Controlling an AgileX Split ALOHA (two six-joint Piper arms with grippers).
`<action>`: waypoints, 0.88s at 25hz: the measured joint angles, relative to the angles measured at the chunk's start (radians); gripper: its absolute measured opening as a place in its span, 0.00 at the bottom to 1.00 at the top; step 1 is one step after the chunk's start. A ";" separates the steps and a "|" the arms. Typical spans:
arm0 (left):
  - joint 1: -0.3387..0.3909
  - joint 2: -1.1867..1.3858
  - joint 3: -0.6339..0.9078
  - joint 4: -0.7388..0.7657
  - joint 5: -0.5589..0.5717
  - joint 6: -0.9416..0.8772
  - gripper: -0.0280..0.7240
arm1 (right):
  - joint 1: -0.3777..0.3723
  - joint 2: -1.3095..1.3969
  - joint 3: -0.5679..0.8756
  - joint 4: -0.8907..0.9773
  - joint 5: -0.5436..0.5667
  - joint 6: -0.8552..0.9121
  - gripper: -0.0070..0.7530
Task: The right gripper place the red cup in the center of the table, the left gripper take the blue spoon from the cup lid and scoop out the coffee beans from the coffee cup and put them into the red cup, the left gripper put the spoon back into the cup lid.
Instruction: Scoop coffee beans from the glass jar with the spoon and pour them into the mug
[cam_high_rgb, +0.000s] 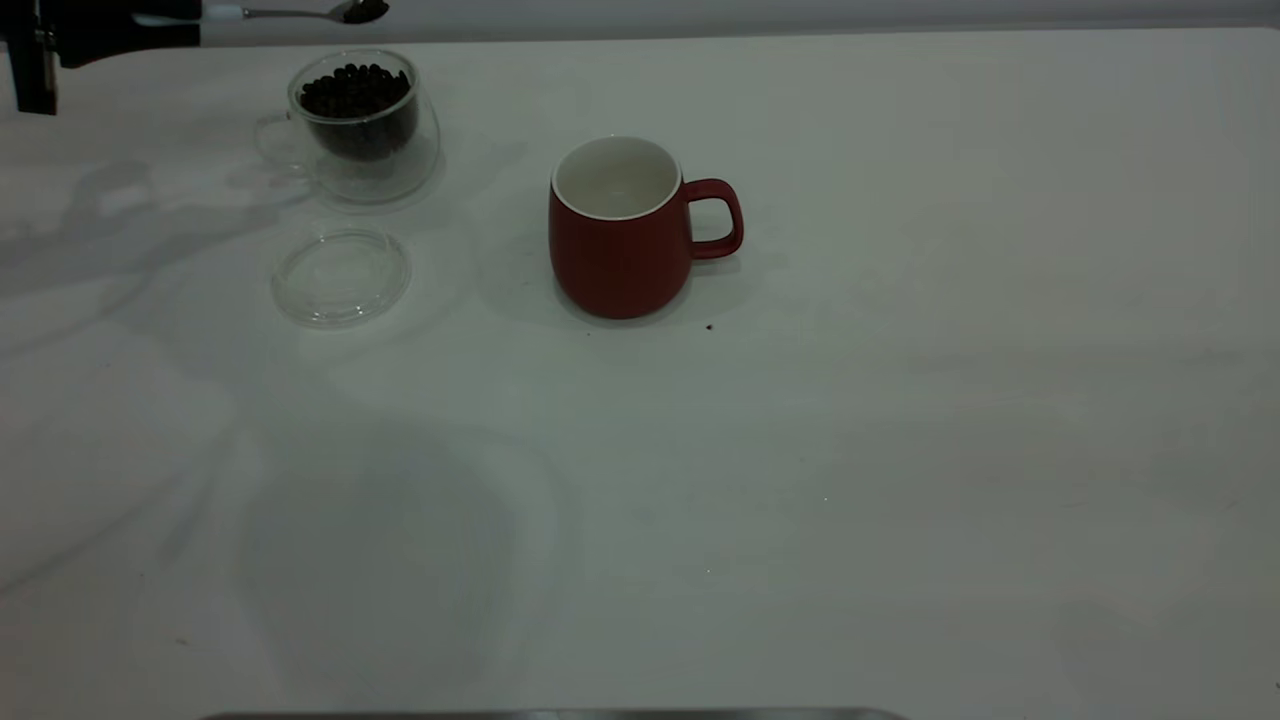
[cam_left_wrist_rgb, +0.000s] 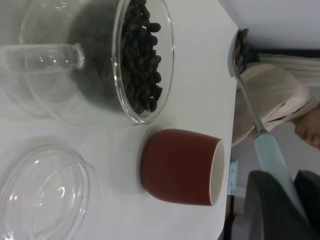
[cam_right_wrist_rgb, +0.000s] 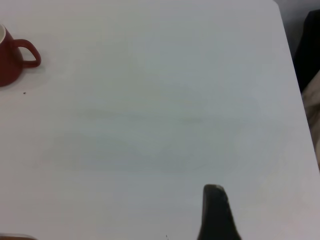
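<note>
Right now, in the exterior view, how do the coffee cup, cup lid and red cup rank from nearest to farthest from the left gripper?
The left gripper holds the blue spoon at the table's far left corner.
1. coffee cup: just below the spoon, holding the coffee beans.
2. cup lid: in front of that cup, lying flat.
3. red cup: toward the table's centre, upright.

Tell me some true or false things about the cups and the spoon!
1. The dark red ceramic mug stands upright on the white table. True.
2. The clear glass cup is empty. False: it holds dark coffee beans.
3. The blue-handled metal spoon lies in the round clear glass lid. False: the left hand holds it up.
4. The spoon's bowl carries beans. True.
</note>
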 joint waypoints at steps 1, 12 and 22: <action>0.000 -0.003 0.000 0.011 0.000 -0.004 0.20 | 0.000 0.000 0.000 0.000 0.000 0.000 0.71; -0.083 -0.010 0.000 0.034 0.002 -0.008 0.20 | 0.000 0.000 0.000 0.000 0.000 0.000 0.71; -0.176 -0.010 0.000 0.034 0.002 -0.006 0.20 | 0.000 0.000 0.000 0.000 0.000 0.000 0.71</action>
